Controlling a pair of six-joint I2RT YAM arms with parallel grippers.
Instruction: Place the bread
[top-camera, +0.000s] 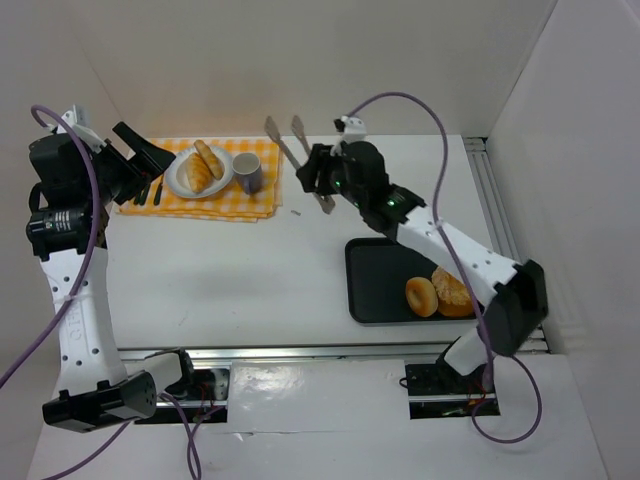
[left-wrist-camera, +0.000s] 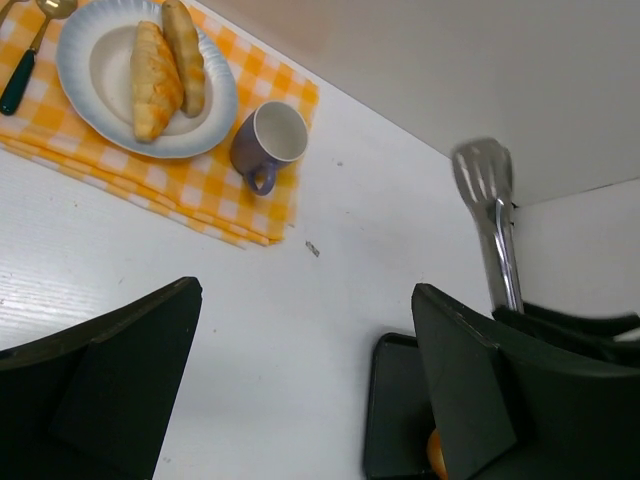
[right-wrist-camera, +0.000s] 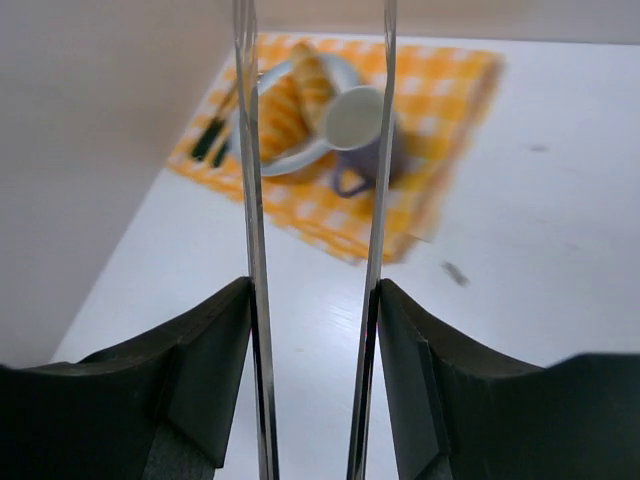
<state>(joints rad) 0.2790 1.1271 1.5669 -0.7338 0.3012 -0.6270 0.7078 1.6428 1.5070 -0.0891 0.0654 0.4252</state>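
Observation:
Two golden-brown bread rolls (top-camera: 203, 166) lie side by side on a white plate (top-camera: 222, 186) on the yellow checked cloth at the back left. They also show in the left wrist view (left-wrist-camera: 150, 80) and, blurred, in the right wrist view (right-wrist-camera: 285, 105). My left gripper (top-camera: 150, 160) hovers just left of the plate, open and empty (left-wrist-camera: 305, 290). My right gripper (top-camera: 322, 180) is shut on metal tongs (top-camera: 290, 145), held above the table right of the cloth. The tong arms (right-wrist-camera: 250, 200) stand apart with nothing between them, pointing toward the plate.
A purple mug (top-camera: 248, 173) stands on the cloth right of the plate. Dark-handled cutlery (top-camera: 150, 192) lies left of the plate. A black tray (top-camera: 375, 280) at the right front holds two round breads (top-camera: 421, 296). White walls enclose the back and sides.

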